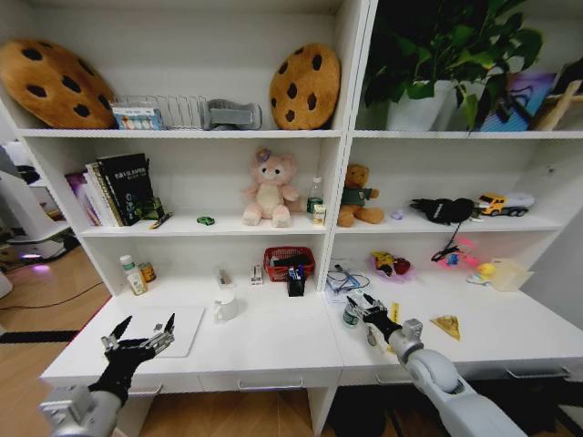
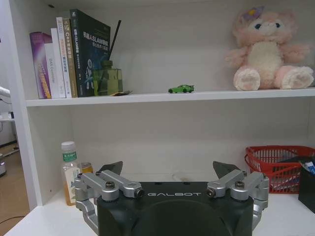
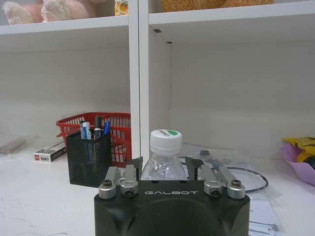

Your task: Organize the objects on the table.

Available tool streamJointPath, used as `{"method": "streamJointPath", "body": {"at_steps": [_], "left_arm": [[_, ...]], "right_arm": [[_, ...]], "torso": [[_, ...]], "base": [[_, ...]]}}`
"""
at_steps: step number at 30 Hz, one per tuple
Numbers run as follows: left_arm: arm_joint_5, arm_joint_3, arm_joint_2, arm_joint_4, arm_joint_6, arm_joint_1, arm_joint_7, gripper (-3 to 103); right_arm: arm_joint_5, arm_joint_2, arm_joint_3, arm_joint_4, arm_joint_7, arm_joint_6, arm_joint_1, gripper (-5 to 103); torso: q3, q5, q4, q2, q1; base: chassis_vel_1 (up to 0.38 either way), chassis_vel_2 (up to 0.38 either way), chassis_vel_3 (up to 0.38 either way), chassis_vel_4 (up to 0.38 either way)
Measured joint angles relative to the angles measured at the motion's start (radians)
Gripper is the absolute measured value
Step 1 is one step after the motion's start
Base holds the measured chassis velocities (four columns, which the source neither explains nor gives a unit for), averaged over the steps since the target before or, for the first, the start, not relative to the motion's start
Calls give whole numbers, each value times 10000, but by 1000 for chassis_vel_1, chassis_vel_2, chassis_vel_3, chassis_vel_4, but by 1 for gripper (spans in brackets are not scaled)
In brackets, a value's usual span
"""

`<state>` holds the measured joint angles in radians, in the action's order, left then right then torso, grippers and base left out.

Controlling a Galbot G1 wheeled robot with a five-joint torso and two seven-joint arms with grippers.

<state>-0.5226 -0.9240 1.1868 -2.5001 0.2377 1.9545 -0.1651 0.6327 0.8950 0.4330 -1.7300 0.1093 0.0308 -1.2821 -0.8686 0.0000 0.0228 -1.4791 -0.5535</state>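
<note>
At about 7 o'clock in the head view the left gripper (image 1: 138, 334) hovers over the front edge of the table (image 1: 273, 341), its fingers (image 1: 119, 329) spread wide with nothing between them. Just beyond it, toward 12, lies a thin white board, flat. Farther back near the shelf wall, at 9 o'clock, stand a yellow-label bottle (image 1: 133, 275) and a small can (image 1: 147, 271) just beside it. On the shelf above, past the books (image 1: 117, 189) and a green glass jar (image 1: 151, 208), sits the toy car (image 1: 206, 220), alone, left of the pink plush (image 1: 270, 188). From the left wrist the same gripper (image 2: 167, 169) is plainly open, with the car (image 2: 181, 89) straight ahead on the shelf.

Toward the middle, a white mug (image 1: 225, 307) stands on the desk, with a red basket (image 1: 289, 262) behind it at 1 o'clock and a black pen holder (image 1: 296, 280) touching the basket's front.

At 5 o'clock the right gripper (image 1: 361, 312) reaches in over the desk to the clear bottle (image 1: 351, 316). The right wrist view shows that gripper (image 3: 163, 167) with fingers (image 3: 134, 167) set either side of the bottle (image 3: 165, 160), close against it; I cannot tell whether they squeeze it. The pens (image 3: 93, 131) stand upright in the holder (image 3: 89, 159). A yellow triangle (image 1: 445, 326) lies apart at 3 o'clock.
</note>
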Motion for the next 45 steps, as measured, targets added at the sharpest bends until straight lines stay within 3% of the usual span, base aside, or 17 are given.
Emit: {"method": "streamJointPath", "body": {"at_steps": [3,8,14,18,20,21,22,23,25,26,28,29,31,37,43,45], "left_arm": [[0,0,0,0,0,0,-1,100],[0,0,0,0,0,0,0,100],[0,0,0,0,0,0,-1,100],[0,0,0,0,0,-1,-2,100],[0,0,0,0,0,0,-2,100],[0,0,0,0,0,0,-2,100],[0,0,-1,1,0,-1,-2,100],[0,0,-1,1,0,-1,-2,100],[0,0,-1,0,0,0,-1,100],[0,0,-1,0,0,0,-1,100],[0,0,-1,0,0,0,-1,100],[0,0,-1,0,0,0,-1,100],[0,0,0,0,0,0,-1,100],[0,0,0,0,0,0,0,100],[0,0,0,0,0,-1,-1,100],[0,0,-1,1,0,-1,0,100]], "right_arm": [[54,12,142,-133,166,-23,-155,36],[168,50,401,-477,354,-71,-441,26],[333,-19,903,-1133,716,-193,-1053,26],[549,-165,2160,-2349,815,-561,-2559,26],[702,85,3147,-3537,1063,-1615,-4582,26],[702,85,3147,-3537,1063,-1615,-4582,26],[517,305,3458,-4030,1302,-2118,-5545,26],[517,305,3458,-4030,1302,-2118,-5545,26],[-543,946,3629,-4714,1834,-3579,-7690,26],[-543,946,3629,-4714,1834,-3579,-7690,26],[-1725,1622,3365,-4688,1747,-4522,-8647,26],[-1725,1622,3365,-4688,1747,-4522,-8647,26],[-2940,2351,3008,-4075,1422,-5286,-9172,26],[-3757,2422,2911,-2453,1082,-5710,-9295,26],[-3822,2378,2829,-1667,982,-5680,-8870,26],[-3847,2366,2698,-602,764,-5507,-8146,26]], "torso": [[0,0,0,0,0],[0,0,-1,0,0],[0,1,-2,0,0],[1,-1,-2,0,0],[2,2,0,0,0],[2,2,0,0,0],[2,-2,2,0,0],[2,-2,2,0,0],[3,-4,4,-3,3],[3,-4,4,-3,3],[3,-3,1,-3,3],[3,-3,1,-3,3],[3,2,4,-4,3],[1,-3,0,-3,3],[0,2,1,-1,3],[1,3,0,0,2]], "base": [[0,0,0,0],[0,0,0,0],[0,0,0,0],[0,0,0,0],[0,0,0,0],[0,0,0,0],[0,0,0,0],[0,0,0,0],[0,0,0,0],[0,0,0,0],[0,0,0,0],[0,0,0,0],[0,0,0,0],[0,0,0,0],[0,0,0,0],[0,0,0,0]]}}
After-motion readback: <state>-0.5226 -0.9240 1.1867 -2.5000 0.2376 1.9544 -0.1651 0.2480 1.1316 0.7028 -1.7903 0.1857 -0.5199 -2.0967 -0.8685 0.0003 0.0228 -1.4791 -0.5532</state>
